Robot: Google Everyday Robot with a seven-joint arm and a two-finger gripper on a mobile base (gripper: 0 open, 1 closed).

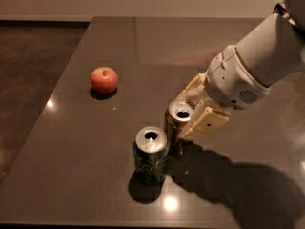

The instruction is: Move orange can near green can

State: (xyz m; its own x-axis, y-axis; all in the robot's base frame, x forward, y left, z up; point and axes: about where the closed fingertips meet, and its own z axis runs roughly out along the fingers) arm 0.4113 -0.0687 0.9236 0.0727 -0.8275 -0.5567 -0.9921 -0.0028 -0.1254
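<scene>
The green can (150,154) stands upright on the dark table (95,175), near the front middle. The orange can (177,126) stands upright just behind and right of it, almost touching it. My gripper (190,116) comes in from the right with its cream fingers (206,123) on either side of the orange can's upper part, starting to open. The can's lower body is partly hidden by the green can and by shadow.
A red-orange apple (104,79) sits on the table at the left, well away from the cans. My white arm (257,66) reaches in from the upper right. The table's left edge (62,80) borders a dark floor.
</scene>
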